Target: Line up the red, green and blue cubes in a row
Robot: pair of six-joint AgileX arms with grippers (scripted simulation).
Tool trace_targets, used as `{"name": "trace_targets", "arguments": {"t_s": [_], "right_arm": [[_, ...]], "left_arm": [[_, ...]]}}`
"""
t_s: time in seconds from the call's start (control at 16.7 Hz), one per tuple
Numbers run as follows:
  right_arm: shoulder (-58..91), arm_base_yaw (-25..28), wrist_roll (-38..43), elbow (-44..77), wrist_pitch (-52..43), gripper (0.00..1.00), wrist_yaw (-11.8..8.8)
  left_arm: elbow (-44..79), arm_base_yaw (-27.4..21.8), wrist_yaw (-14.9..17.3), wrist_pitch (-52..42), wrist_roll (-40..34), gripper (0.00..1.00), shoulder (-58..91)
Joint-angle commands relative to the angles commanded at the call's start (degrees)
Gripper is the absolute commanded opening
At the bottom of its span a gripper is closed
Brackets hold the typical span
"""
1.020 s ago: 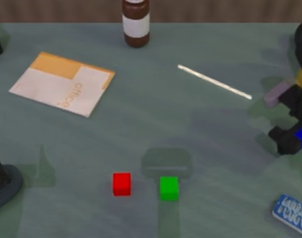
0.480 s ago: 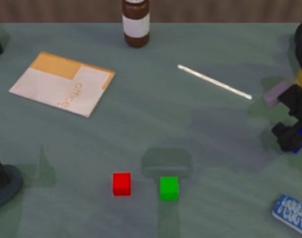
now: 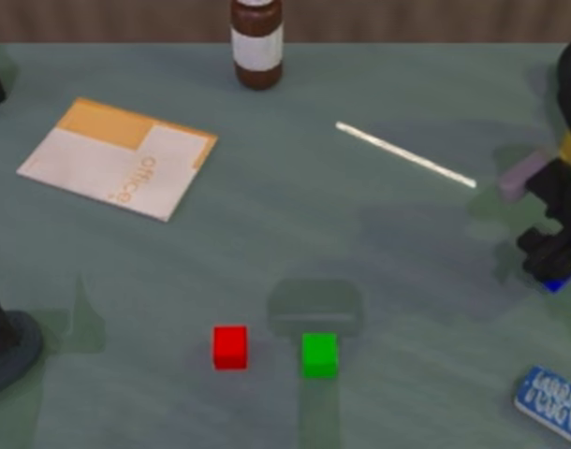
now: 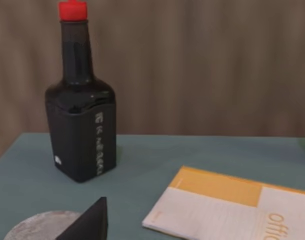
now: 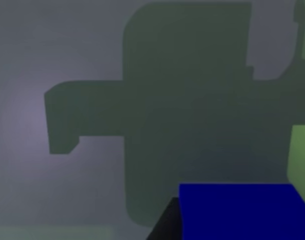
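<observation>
Because a row needs all three, red cube (image 3: 230,346) and green cube (image 3: 319,354) already side by side, slightly apart, low on the worktop (image 3: 295,215); blue cube (image 3: 553,283) well off at the right edge, under the right tool (image 3: 550,262). Probably pinching that cube, though cannot tell from these views. Left arm parked at far left. Cubes matte, sharp-edged, plain; dark glossy sauce bottle (image 4: 81,107), red-capped.
</observation>
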Motion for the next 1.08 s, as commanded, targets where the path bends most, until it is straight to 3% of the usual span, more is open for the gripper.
{"name": "trace_targets", "arguments": {"t_s": [0.54,0.9,1.08], "right_arm": [[-5.87,0.48,-0.18,7.71,-13.78,0.0,-0.05],[-6.1,0.61,0.68,7.89,-14.06,0.0,-0.04],[-6.47,3.52,6.28,7.97,-14.3,0.0,0.15]], "left_arm": [[0.0,0.0,0.0,0.0,0.0,1.0,0.0],[0.0,0.0,0.0,0.0,0.0,1.0,0.0],[0.0,0.0,0.0,0.0,0.0,1.0,0.0]]}}
